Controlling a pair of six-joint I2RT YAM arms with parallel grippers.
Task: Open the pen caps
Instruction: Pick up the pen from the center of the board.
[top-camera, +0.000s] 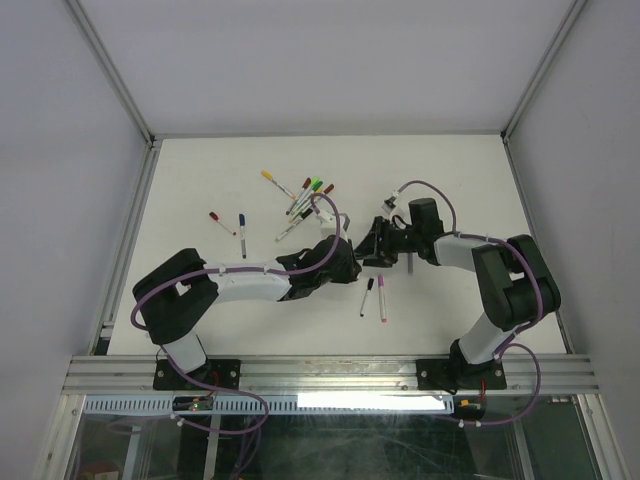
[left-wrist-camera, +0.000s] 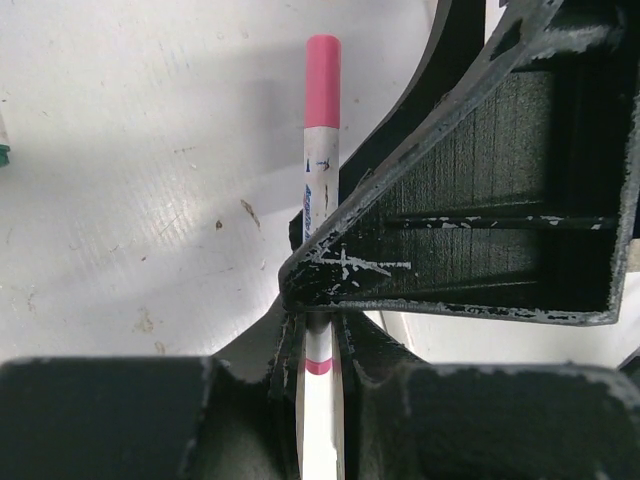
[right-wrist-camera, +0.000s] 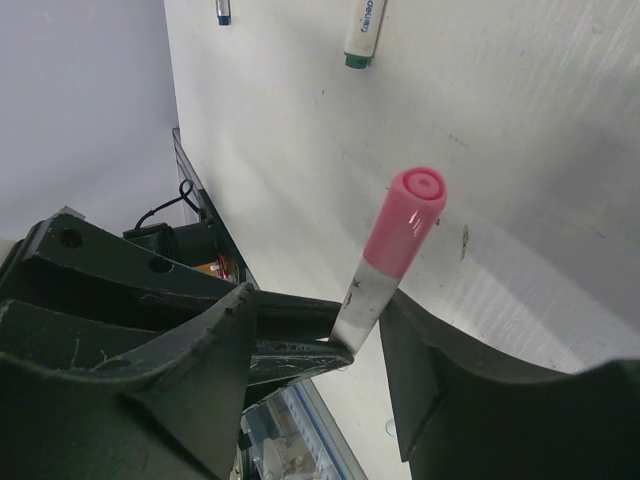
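My left gripper (left-wrist-camera: 318, 372) is shut on the white barrel of a pink pen (left-wrist-camera: 318, 190). The pen's pink cap (left-wrist-camera: 323, 70) is still on and points away from the jaws. In the right wrist view the same pen (right-wrist-camera: 358, 300) rises between my right gripper's (right-wrist-camera: 365, 345) fingers, and the pink cap (right-wrist-camera: 405, 220) sticks out past them. Those jaws stand apart; the right finger (right-wrist-camera: 450, 390) is close against the barrel and the other leaves a gap. In the top view the left gripper (top-camera: 352, 262) and right gripper (top-camera: 375, 243) meet at mid-table.
Several capped pens lie in a loose pile (top-camera: 305, 195) behind the grippers. A red pen (top-camera: 222, 222) and a blue pen (top-camera: 242, 233) lie to the left. A black pen (top-camera: 367, 296) and a pink pen (top-camera: 382, 297) lie in front.
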